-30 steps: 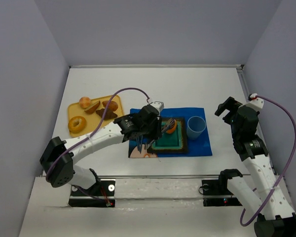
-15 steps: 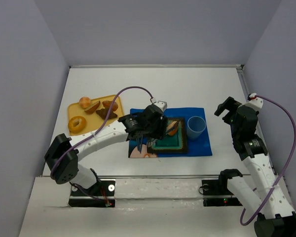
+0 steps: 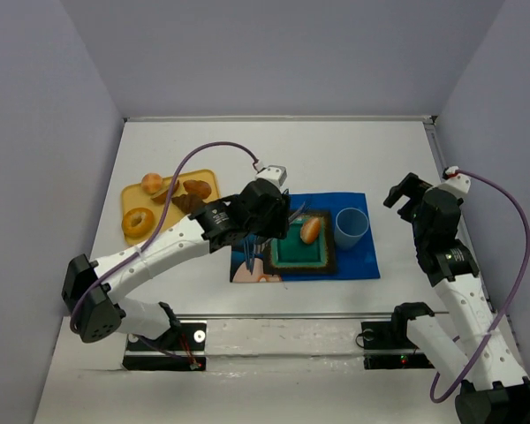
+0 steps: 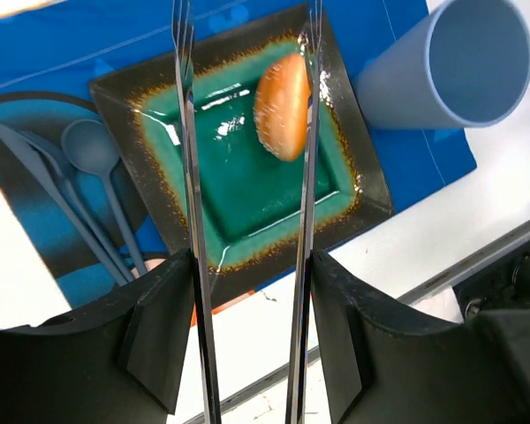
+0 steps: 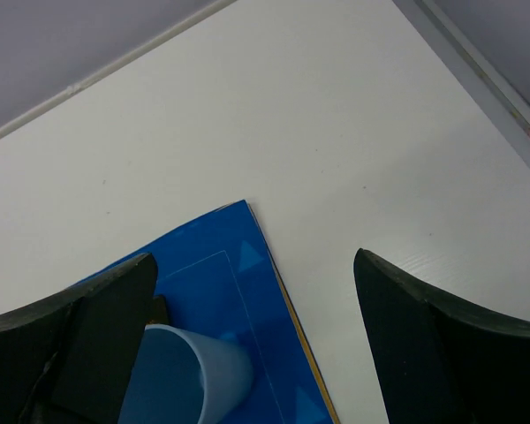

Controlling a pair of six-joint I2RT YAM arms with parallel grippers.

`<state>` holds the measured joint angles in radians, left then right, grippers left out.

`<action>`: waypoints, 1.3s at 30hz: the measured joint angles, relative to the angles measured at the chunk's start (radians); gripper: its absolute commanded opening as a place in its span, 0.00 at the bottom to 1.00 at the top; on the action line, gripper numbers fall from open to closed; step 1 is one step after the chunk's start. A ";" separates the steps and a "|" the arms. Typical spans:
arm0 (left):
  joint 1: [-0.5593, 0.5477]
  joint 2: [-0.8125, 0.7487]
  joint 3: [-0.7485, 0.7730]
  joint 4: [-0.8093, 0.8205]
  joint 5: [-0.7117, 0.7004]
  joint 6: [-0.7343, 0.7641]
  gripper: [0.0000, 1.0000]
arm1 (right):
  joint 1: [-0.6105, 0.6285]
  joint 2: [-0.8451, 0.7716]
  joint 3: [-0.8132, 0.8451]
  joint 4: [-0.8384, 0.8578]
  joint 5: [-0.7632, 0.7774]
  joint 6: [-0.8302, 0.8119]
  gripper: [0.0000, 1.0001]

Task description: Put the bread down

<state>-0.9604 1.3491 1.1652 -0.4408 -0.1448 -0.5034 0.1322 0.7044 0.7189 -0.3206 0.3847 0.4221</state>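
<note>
An oval orange-tan roll of bread (image 3: 310, 230) (image 4: 283, 104) lies on the right half of the square green plate (image 3: 296, 256) (image 4: 238, 190). My left gripper (image 3: 291, 219) (image 4: 247, 16) hangs over the plate, open. Its long metal fingers (image 4: 187, 159) stand apart, the right one beside the roll, and nothing is held between them. A ring-shaped bagel (image 3: 139, 221) sits on the yellow tray (image 3: 208, 179) at the left. My right gripper (image 3: 406, 194) (image 5: 254, 265) is open over the table's right side, away from the plate.
The plate rests on a blue placemat (image 3: 358, 265) (image 5: 221, 274), with a light blue cup (image 3: 351, 227) (image 4: 450, 62) (image 5: 181, 380) to its right and blue cutlery (image 4: 88, 155) to its left. More bread pieces (image 3: 187, 193) lie on the tray.
The left gripper has opened and let go of the roll, which now lies on the plate. The gripper has pulled back a little to the left. The right arm has not moved.
</note>
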 measured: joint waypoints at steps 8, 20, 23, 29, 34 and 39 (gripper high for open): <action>0.056 -0.076 0.015 -0.122 -0.138 -0.100 0.61 | 0.000 0.010 0.000 0.002 0.000 0.000 0.98; 0.485 -0.288 -0.093 -0.325 -0.307 -0.281 0.63 | 0.000 0.020 0.000 0.015 0.000 0.000 0.98; 0.632 -0.308 -0.143 -0.327 -0.301 -0.280 0.61 | 0.000 0.030 0.000 0.015 0.000 0.000 0.98; 0.785 -0.288 -0.171 -0.339 -0.290 -0.269 0.62 | 0.000 0.054 0.000 0.016 0.000 0.000 0.98; 0.851 -0.288 -0.171 -0.340 -0.274 -0.234 0.61 | 0.000 0.082 0.000 0.017 0.000 0.000 0.98; 0.871 -0.260 -0.169 -0.314 -0.227 -0.147 0.54 | 0.000 0.104 0.000 0.022 0.000 0.000 0.98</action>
<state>-0.0898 1.0889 0.9958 -0.7544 -0.3721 -0.6506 0.1322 0.8085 0.7189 -0.2989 0.3847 0.4225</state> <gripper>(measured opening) 0.579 0.981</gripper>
